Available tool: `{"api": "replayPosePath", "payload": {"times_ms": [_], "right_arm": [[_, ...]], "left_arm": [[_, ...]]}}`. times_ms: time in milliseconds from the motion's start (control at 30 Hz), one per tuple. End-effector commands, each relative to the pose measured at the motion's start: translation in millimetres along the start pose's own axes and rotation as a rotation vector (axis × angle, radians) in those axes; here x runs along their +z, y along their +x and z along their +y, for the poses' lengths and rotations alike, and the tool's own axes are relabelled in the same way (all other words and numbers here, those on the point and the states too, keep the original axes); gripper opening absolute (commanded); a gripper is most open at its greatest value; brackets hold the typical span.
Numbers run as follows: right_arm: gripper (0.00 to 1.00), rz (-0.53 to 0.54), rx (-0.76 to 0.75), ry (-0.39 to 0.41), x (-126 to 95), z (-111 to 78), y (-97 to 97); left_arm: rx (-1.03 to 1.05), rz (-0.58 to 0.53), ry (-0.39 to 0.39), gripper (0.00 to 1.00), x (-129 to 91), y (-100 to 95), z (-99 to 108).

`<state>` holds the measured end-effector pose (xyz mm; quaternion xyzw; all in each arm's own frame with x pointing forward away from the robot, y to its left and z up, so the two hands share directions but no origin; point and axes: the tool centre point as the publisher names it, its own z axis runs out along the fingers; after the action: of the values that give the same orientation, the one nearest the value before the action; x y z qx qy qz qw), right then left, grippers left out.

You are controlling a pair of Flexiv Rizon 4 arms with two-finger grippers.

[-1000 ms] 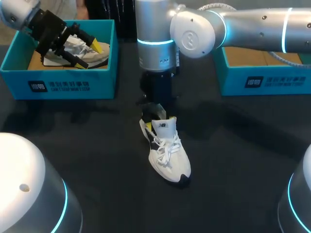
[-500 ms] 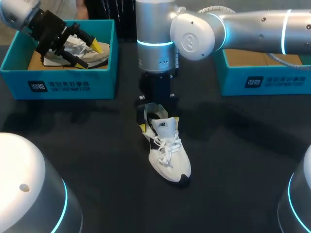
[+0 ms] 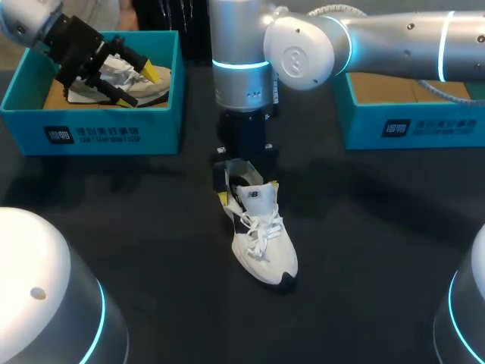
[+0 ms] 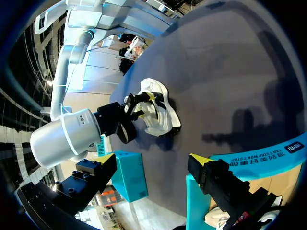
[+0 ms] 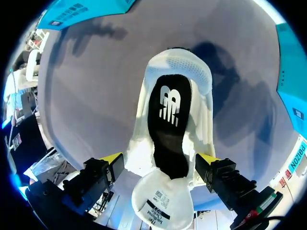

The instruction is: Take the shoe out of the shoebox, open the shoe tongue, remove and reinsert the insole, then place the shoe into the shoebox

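1. Mid-bench, your white shoe (image 3: 264,239) stands upright with its toe toward the near edge, and the black insole (image 5: 169,129) shows in its opening.
2. Your right gripper (image 5: 161,158) hangs over that opening, fingers spread to either side of the shoe.
3. Far left, your left gripper (image 3: 125,76) sits over a second shoe (image 3: 148,89) in the blue box (image 3: 91,133), fingers spread.

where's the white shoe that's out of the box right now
In the head view the white shoe stands on the table near its middle, between the left shoebox and the right shoebox, its heel end under the right gripper.
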<state>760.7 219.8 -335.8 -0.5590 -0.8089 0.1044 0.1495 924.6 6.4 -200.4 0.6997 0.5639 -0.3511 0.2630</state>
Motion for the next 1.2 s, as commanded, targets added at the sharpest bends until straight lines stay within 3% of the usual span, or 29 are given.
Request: {"api": "replayPosePath", "payload": {"times_ms": [33, 467, 933, 1200], "right_arm": [[1.00, -0.013, -0.002, -0.012, -9.4, -3.3, 1.6], [1.00, -0.093, 0.085, -0.141, -52.8, -34.7, 14.6], [1.00, -0.108, 0.207, -0.199, -39.1, -75.3, 25.7], [1.00, -0.157, 0.253, -0.220, -42.5, -91.2, 16.7]], "left_arm": [[0.001, 0.003, -0.002, 1.00, -0.1, -0.5, -1.2], [0.001, 0.003, -0.002, 1.00, -0.1, -0.5, -1.2], [0.001, 0.003, -0.002, 1.00, -0.1, -0.5, -1.2], [0.001, 0.003, -0.002, 1.00, -0.1, -0.5, -1.2]]}}
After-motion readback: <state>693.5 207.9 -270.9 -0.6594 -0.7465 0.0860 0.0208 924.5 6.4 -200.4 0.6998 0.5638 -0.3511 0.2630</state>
